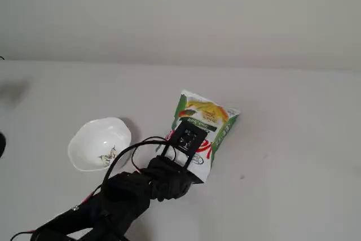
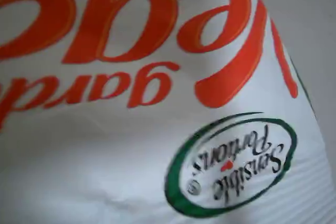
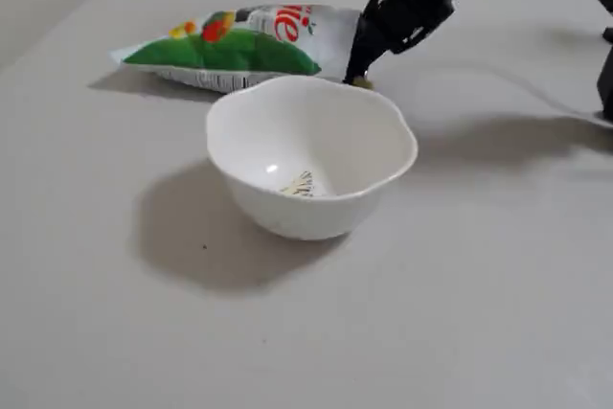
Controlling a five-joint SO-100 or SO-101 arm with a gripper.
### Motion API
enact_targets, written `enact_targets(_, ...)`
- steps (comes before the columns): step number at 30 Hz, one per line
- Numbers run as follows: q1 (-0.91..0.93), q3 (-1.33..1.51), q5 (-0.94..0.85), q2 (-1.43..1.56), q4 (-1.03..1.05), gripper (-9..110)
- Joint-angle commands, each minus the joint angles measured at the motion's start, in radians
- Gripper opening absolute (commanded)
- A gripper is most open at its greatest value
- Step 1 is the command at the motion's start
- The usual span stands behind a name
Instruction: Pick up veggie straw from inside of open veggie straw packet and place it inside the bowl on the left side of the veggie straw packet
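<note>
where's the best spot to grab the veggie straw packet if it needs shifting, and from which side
Probably the flat crimped end seam of the veggie straw packet, the end away from the claw, approached from that end with the jaws closing across the seam. The packet lies flat on the table with a puffed middle, which is likely too wide and slippery; the seam is thin and stiff.

Printed on the veggie straw packet (image 2: pixel 157 129), upside down in the wrist view — red "garde…" and a green oval reading "Sensible Portions".
</note>
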State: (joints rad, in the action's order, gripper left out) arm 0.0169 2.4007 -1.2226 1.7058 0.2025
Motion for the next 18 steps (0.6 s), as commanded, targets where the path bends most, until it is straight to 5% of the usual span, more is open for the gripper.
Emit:
enact_targets(1, 0.015, -0.063, -0.014, 0.003, -0.023, 4)
enact_targets(18, -0.005, -0.064, -0.008, 0.183, 0.21, 0)
